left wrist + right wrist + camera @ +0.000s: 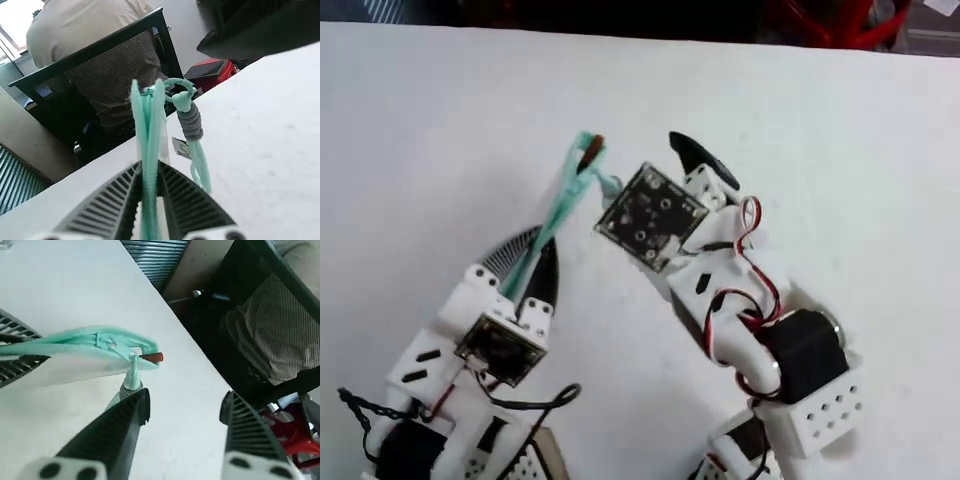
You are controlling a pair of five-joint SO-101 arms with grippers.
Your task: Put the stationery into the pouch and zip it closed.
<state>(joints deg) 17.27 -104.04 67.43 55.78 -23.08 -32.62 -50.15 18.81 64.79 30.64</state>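
A slim teal pouch (555, 215) stands on edge on the white table (430, 130). My left gripper (530, 265) is shut on its near end, and the left wrist view has the teal edge (150, 125) pinched between the ribbed fingers (185, 205). At the far end a red-brown tip (152, 357) pokes out beside the zipper slider (107, 342). The pull cord with its grey bead (191, 121) hangs free. My right gripper (185, 400) is open at that far end, one finger (120, 425) just under the cord and the other (698, 155) off to the side.
Beyond the table's far edge (190, 335) stands a black mesh chair (115, 75) with a person seated in it. A red frame (840, 25) sits behind the table at the right. Bare tabletop lies to the left and far right (880, 150).
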